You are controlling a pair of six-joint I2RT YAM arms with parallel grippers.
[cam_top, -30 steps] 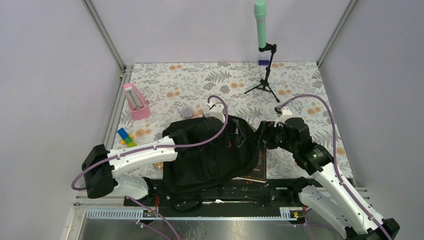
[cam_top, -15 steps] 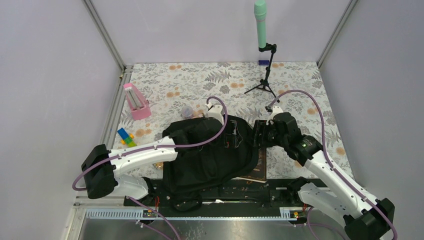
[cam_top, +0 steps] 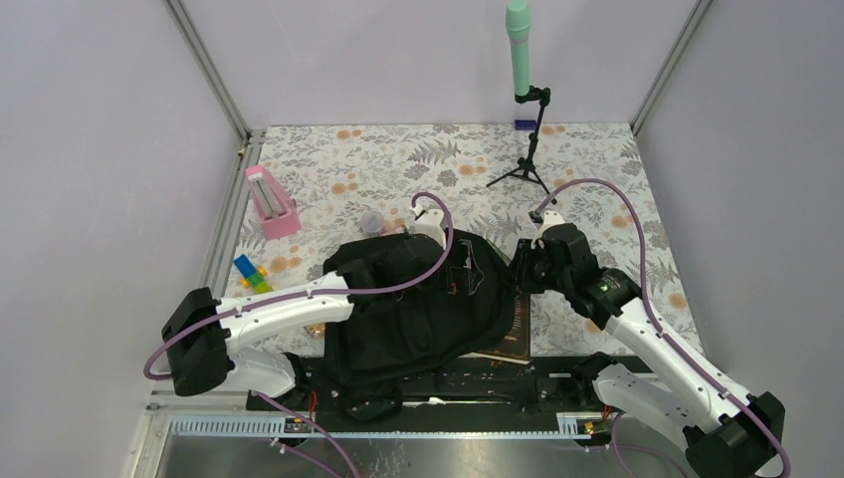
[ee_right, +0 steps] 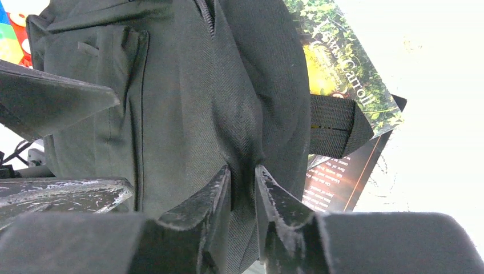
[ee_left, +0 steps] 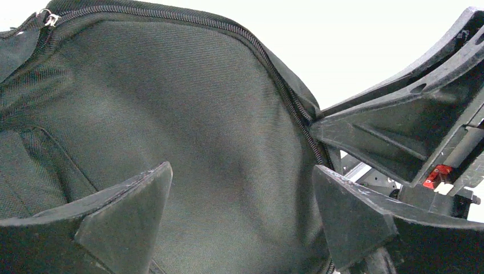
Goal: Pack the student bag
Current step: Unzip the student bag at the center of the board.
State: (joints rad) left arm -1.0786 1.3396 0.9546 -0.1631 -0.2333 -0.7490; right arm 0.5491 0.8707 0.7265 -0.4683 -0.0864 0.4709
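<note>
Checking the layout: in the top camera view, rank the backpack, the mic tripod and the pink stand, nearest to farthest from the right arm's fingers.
1. Backpack, its right edge pinched between the right fingers.
2. Mic tripod, beyond them toward the far wall.
3. Pink stand, far across on the left side.

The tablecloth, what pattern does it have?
The tablecloth has grey ferns and orange flowers; best in top external view.
</note>
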